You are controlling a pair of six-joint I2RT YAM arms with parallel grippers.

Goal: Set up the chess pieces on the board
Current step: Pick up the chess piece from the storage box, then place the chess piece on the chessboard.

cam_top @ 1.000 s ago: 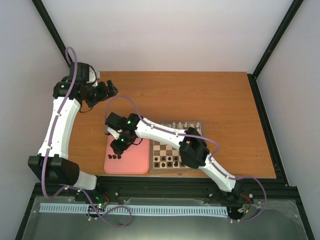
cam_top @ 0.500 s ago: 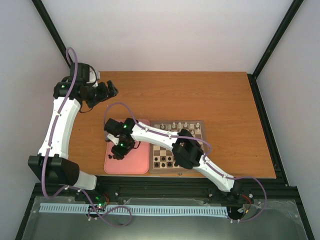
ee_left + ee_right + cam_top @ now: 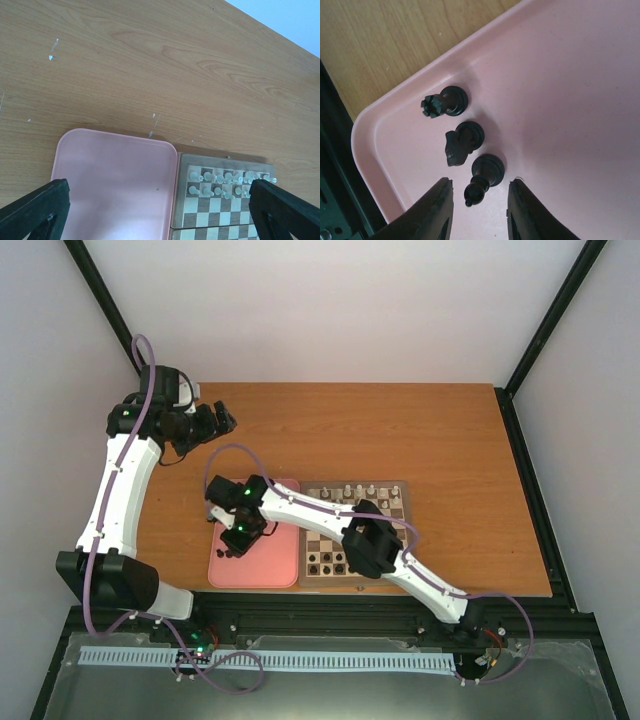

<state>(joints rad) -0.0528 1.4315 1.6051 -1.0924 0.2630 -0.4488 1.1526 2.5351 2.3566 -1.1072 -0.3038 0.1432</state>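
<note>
Hanging low over the near-left corner of the pink tray (image 3: pixel 570 100), the right gripper (image 3: pixel 481 197) is partly open. Its two fingers (image 3: pixel 437 212) stand on either side of the top of a black piece with a small knob (image 3: pixel 483 179), and a gap shows on both sides, so nothing is gripped. This piece is the nearest to the gripper in a short row of three black pieces (image 3: pixel 465 142); the knight (image 3: pixel 461 142) sits in the middle and the rook (image 3: pixel 445 102) at the far end, all close to the tray's rim.

The tray lies on the tabletop (image 3: pixel 400 430) just left of the board (image 3: pixel 181 210). The right arm crosses over the board to reach it. More black pieces on the board (image 3: pixel 330 564) fill part of its near rows, and white pieces (image 3: pixel 227 182) line its far rows.

The left gripper (image 3: pixel 159 200) is raised over the far-left part of the tabletop, spread wide and empty.
</note>
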